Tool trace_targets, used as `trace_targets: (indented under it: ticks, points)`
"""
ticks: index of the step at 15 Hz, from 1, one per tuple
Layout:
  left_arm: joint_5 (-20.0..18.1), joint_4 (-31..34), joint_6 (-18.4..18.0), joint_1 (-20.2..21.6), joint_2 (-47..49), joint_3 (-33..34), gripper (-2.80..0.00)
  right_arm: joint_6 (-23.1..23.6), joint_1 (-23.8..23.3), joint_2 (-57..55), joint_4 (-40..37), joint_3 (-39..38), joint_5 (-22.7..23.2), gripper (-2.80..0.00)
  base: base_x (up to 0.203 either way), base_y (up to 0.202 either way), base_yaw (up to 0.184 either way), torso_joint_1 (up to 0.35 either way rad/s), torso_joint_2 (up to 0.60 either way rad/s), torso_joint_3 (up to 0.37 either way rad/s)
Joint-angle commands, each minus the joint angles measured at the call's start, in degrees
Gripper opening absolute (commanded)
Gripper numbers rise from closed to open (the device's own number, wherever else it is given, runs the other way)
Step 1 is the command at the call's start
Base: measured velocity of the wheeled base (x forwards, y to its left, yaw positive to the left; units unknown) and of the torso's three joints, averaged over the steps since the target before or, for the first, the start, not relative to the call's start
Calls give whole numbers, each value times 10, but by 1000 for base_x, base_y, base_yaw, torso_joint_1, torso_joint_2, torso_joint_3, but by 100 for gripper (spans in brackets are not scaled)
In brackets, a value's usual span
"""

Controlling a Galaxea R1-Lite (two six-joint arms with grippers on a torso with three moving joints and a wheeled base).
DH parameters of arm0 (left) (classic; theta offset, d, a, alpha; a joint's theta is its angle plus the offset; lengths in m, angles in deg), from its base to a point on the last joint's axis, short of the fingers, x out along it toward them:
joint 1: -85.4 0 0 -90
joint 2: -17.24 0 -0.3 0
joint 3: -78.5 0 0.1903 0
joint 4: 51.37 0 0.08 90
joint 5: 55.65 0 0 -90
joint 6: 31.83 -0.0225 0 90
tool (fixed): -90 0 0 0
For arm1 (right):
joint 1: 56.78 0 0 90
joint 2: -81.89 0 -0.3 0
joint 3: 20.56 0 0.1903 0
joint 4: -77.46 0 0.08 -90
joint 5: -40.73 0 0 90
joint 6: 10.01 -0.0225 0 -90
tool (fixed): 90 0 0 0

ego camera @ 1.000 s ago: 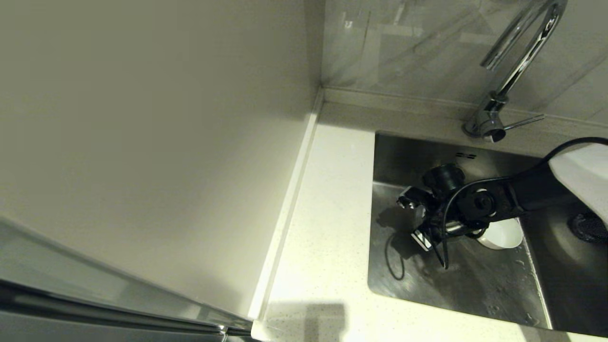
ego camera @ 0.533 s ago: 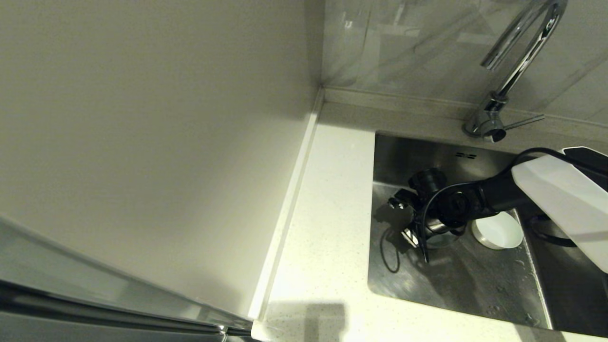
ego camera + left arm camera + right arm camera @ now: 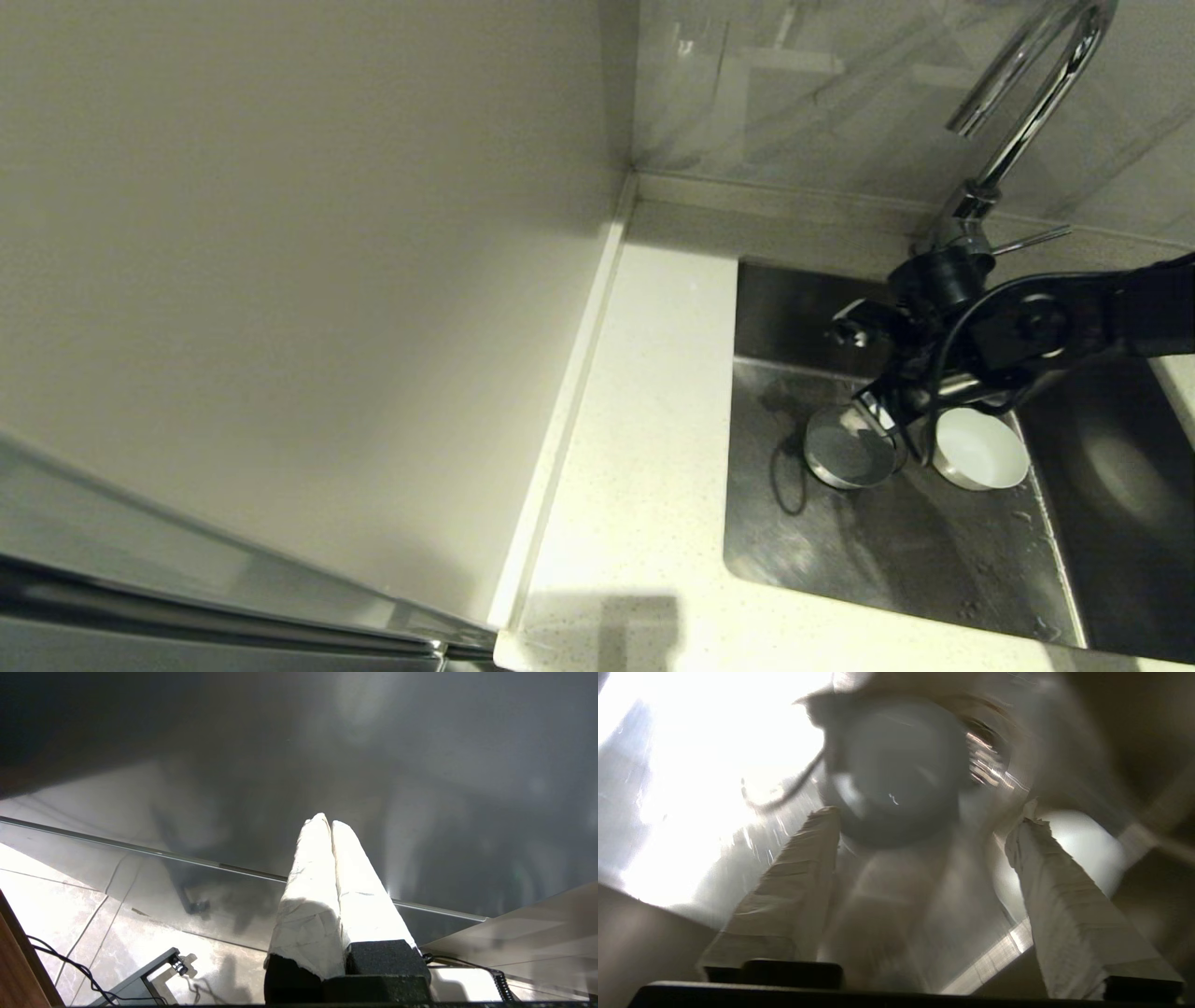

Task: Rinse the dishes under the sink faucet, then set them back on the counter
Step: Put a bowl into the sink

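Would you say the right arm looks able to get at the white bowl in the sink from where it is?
Probably yes: the right gripper hangs open just above the white bowl and grey bowl, with nothing between.

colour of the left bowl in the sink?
Blue-grey bowl; the head view shows it best, beside the white bowl.

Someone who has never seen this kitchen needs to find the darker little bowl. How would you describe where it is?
Start at the steel sink below the tall chrome faucet. On its floor two small round bowls sit side by side under the robot's right tool. It is the blue-grey bowl, nearer the counter; its neighbour, the white bowl, is much brighter.
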Motion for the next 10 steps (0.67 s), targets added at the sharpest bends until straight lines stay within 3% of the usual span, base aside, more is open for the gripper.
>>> trace_targets:
  ticks: [1, 3, 7, 10]
  points:
    - [0, 0, 0, 0, -2, 0, -280, -1, -48, 158, -71, -14, 18, 0, 0, 0, 0, 0, 0, 0]
    - [0, 0, 0, 0, -2, 0, -280, -20, -148, 232, -152, -10, 66, 0, 0, 0, 0, 0, 0, 0]
    - [0, 0, 0, 0, -2, 0, -280, -64, -369, 291, -224, -36, 121, 0, 0, 0, 0, 0, 0, 0]
    - [0, 0, 0, 0, -2, 0, -280, -73, -478, 306, -285, -67, 129, 0, 0, 0, 0, 0, 0, 0]
